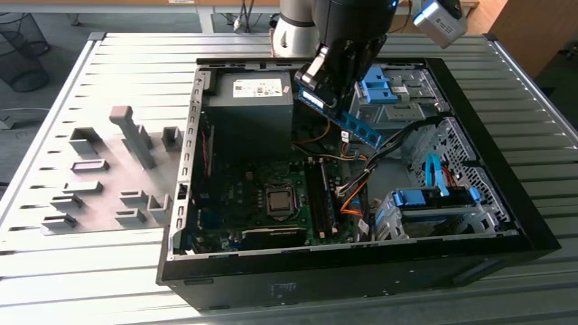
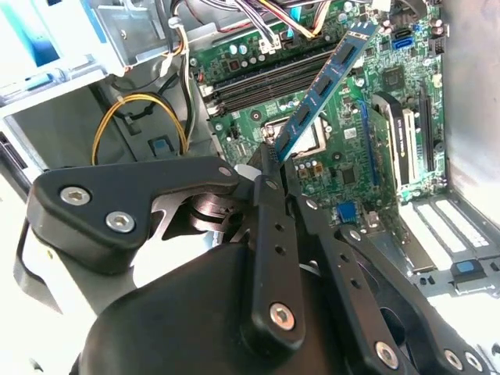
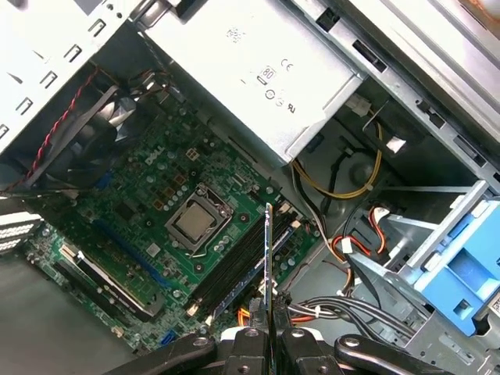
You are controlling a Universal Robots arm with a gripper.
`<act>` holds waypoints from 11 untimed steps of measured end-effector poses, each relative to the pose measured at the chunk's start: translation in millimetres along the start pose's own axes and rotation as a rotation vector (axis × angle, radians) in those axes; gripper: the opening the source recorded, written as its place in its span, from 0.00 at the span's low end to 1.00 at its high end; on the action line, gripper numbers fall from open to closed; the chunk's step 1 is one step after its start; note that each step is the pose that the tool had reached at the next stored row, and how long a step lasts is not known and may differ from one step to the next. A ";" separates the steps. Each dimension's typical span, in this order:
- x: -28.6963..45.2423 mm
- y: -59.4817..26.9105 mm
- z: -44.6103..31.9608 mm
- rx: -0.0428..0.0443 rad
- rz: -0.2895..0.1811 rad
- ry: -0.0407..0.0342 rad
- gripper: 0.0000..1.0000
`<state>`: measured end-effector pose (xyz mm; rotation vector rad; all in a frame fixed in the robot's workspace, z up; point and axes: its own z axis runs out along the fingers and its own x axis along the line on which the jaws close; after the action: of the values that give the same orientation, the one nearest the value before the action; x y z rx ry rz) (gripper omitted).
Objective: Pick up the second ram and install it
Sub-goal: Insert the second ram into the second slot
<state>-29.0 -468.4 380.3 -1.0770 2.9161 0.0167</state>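
Observation:
The second ram (image 1: 348,122) is a blue-green stick with black chips, held tilted in the air above the open computer case (image 1: 505,223). My gripper (image 1: 323,93) is shut on it near its middle. In the second wrist view the ram (image 2: 324,82) slants away from the gripper (image 2: 269,168) over the motherboard (image 2: 391,101). The first wrist view shows the ram (image 3: 269,258) edge-on between the fingers (image 3: 251,344), hanging above the long black memory slots (image 3: 234,269), apart from them. These slots (image 1: 318,200) lie beside the processor socket (image 1: 278,201).
A grey power supply (image 1: 248,101) fills the case's far corner. Blue drive brackets (image 1: 434,200) and loose orange and yellow cables (image 1: 352,196) sit on the exterior view's right. Grey upright blocks (image 1: 135,135) stand on the slatted table, left of the case.

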 end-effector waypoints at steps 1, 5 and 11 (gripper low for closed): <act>0.0 0.0 0.0 0.0001 0.004 0.0000 0.14; 0.0 0.0 0.2 0.0005 0.018 -0.0001 0.14; 0.0 0.0 0.4 0.0022 0.066 0.0000 0.14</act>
<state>-29.0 -468.4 379.8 -0.9802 2.9496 0.0152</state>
